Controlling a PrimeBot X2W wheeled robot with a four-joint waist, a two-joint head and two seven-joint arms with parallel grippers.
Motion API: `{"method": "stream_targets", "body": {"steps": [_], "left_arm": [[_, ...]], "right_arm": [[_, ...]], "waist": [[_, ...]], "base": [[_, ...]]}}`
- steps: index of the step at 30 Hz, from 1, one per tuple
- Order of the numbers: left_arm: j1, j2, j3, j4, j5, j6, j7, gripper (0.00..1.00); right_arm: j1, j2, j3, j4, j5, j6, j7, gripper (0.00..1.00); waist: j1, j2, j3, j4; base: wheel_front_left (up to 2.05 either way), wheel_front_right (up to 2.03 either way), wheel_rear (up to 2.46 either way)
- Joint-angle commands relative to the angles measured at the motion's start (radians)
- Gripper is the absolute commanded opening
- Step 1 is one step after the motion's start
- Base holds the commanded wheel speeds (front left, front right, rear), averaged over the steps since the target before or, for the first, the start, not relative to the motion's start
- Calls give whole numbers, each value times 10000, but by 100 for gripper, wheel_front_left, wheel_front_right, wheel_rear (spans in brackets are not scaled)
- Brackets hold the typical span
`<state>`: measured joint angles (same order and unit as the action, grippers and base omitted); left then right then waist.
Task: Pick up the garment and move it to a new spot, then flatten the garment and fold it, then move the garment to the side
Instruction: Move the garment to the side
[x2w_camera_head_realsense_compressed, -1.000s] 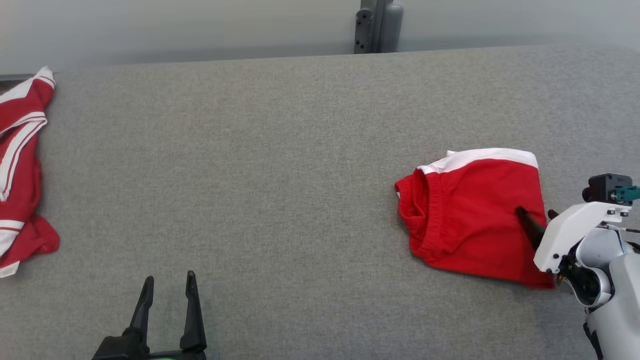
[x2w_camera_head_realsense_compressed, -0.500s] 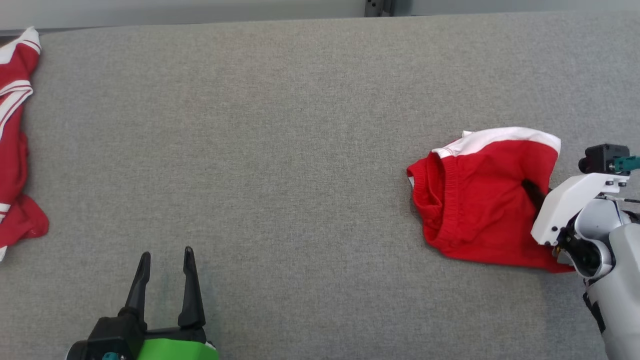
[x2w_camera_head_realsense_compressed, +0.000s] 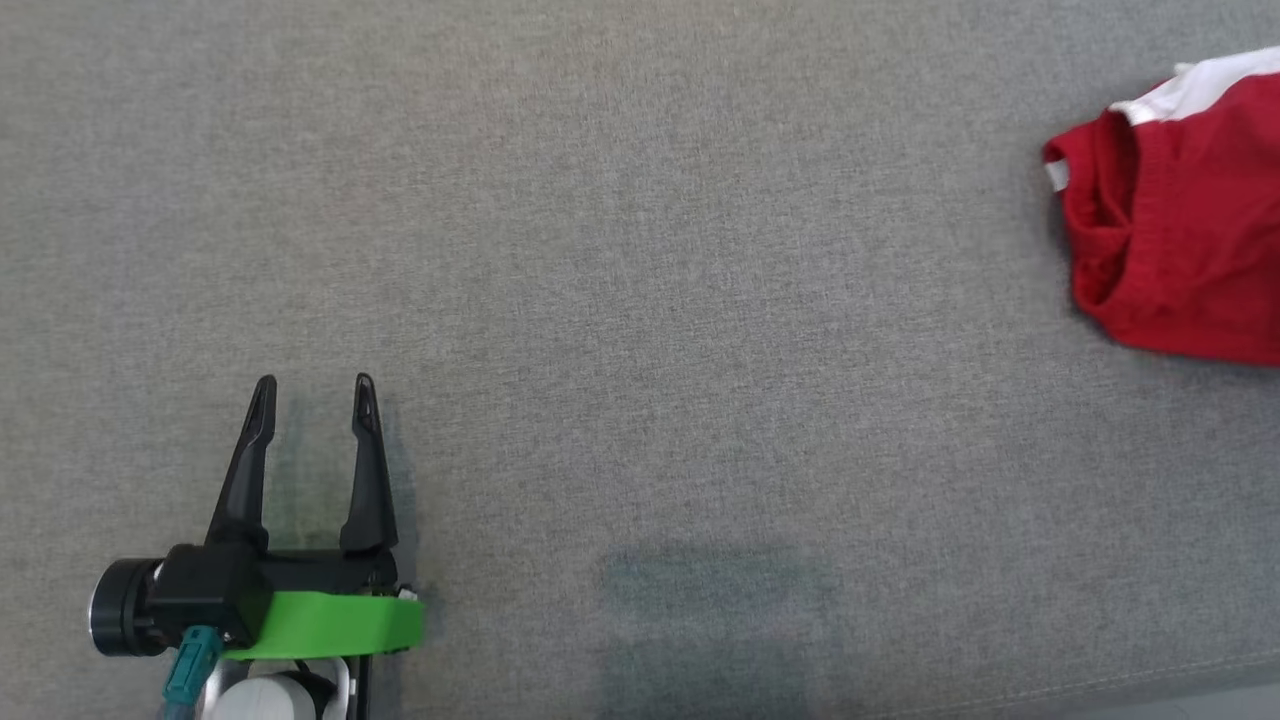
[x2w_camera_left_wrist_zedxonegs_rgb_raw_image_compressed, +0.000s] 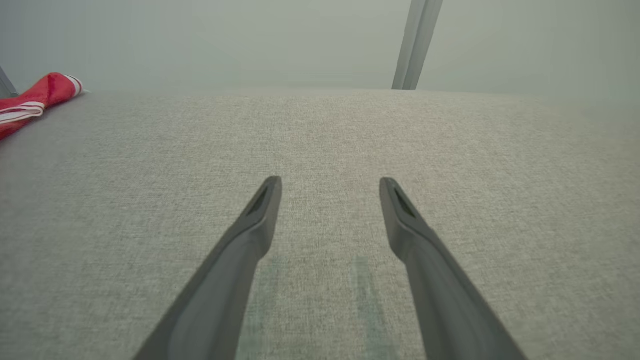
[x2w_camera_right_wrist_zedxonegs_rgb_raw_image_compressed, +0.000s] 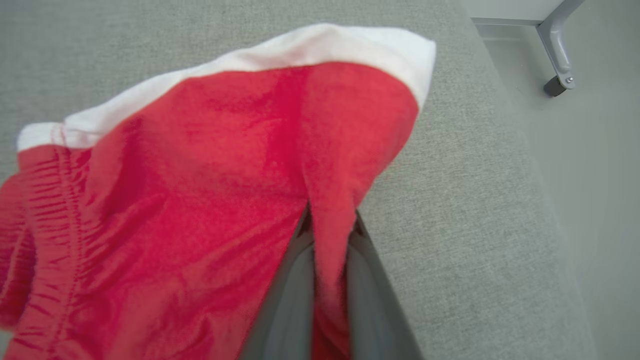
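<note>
Two grippers are over a grey cloth-covered table (x2w_camera_head_realsense_compressed: 640, 250). The right gripper (x2w_camera_right_wrist_zedxonegs_rgb_raw_image_compressed: 331, 222) is clenched on a raised fold of the garment (x2w_camera_right_wrist_zedxonegs_rgb_raw_image_compressed: 190, 190); the red cloth is pinched between its two dark fingers (x2w_camera_right_wrist_zedxonegs_rgb_raw_image_compressed: 285, 310). The garment lies folded near the right edge of the table, with its white band (x2w_camera_right_wrist_zedxonegs_rgb_raw_image_compressed: 280, 50) on the far side. The left gripper (x2w_camera_head_realsense_compressed: 312, 392) hovers above bare table at the lower left of the head view, well apart from the garment, its fingers spread and grasping nothing. Another red and white cloth (x2w_camera_left_wrist_zedxonegs_rgb_raw_image_compressed: 35, 97) lies at the far left corner of the table.
</note>
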<state>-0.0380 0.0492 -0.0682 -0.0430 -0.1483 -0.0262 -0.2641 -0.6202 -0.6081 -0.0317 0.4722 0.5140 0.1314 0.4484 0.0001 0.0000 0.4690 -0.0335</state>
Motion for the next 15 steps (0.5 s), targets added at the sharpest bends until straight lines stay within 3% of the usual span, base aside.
{"method": "stream_targets", "body": {"steps": [1,8,9,11,15], "left_arm": [[-236,27,41,-18,125,-73,-1,100],[-314,27,134,57,191,-104,-1,100],[-272,27,144,45,163,-71,-1,100],[-168,27,154,46,73,-3,-1,100],[48,23,45,51,-113,122,-1,100]], "right_arm": [[-241,-195,-49,139,-150,-13,59,0],[-1022,-1425,-215,1079,-1083,-13,-404,0],[-1139,-1576,-215,1212,-1282,-15,-599,18],[-1348,-1849,-194,1460,-1820,-15,-1186,100],[-1693,-1824,-509,2105,-2821,-15,-2432,100]], "waist": [[-1,0,1021,-528],[-1,0,1239,-126],[-1,0,1213,-57],[-1,0,1135,62],[-1,0,822,178]], "base": [[0,0,0],[0,0,0],[0,0,0],[0,0,0],[0,0,0]]}}
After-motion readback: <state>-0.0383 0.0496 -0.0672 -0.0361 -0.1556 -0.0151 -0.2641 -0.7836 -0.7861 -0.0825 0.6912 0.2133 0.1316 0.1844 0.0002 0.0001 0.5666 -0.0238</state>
